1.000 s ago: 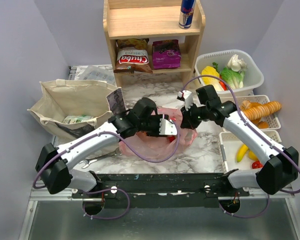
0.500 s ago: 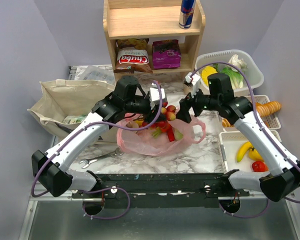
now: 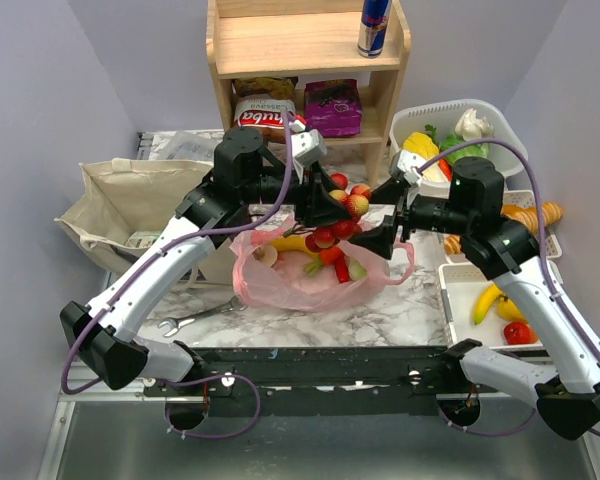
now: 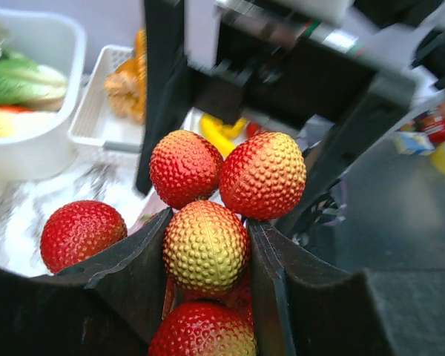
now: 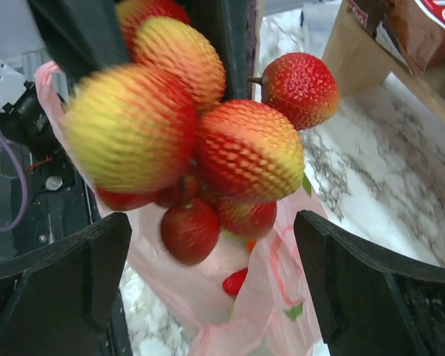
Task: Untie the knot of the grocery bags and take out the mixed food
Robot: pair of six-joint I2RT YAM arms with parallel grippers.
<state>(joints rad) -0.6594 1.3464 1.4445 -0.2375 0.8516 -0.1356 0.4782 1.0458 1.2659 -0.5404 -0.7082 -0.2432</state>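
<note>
The pink grocery bag (image 3: pixel 280 290) lies open-mouthed on the marble table. No knot shows. Inside it I see a yellow banana (image 3: pixel 290 243), a red piece (image 3: pixel 338 268) and other mixed food. My left gripper (image 3: pixel 318 207) is raised above the bag. It is shut on a bunch of bumpy red-and-yellow fruits (image 3: pixel 342 226), with one fruit (image 4: pixel 206 248) clamped in the gripper (image 4: pixel 206 256). My right gripper (image 3: pixel 382 218) faces the bunch from the right, open. In its wrist view the bunch (image 5: pixel 245 152) hangs ahead of the wide-apart gripper (image 5: pixel 211 278), over the bag (image 5: pixel 200 297). The beige tote (image 3: pixel 130 195) sits at the left.
A wooden shelf (image 3: pixel 300 45) at the back holds a Chuba bag (image 3: pixel 263 115), a purple packet (image 3: pixel 332 107) and a can (image 3: pixel 373 25). A white basket (image 3: pixel 510 150) of vegetables and two trays (image 3: pixel 460 280) stand on the right. A wrench (image 3: pixel 190 320) lies front left.
The left gripper has risen up and back, lifting the fruit bunch out of the pink bag. The right gripper has opened and risen too.
</note>
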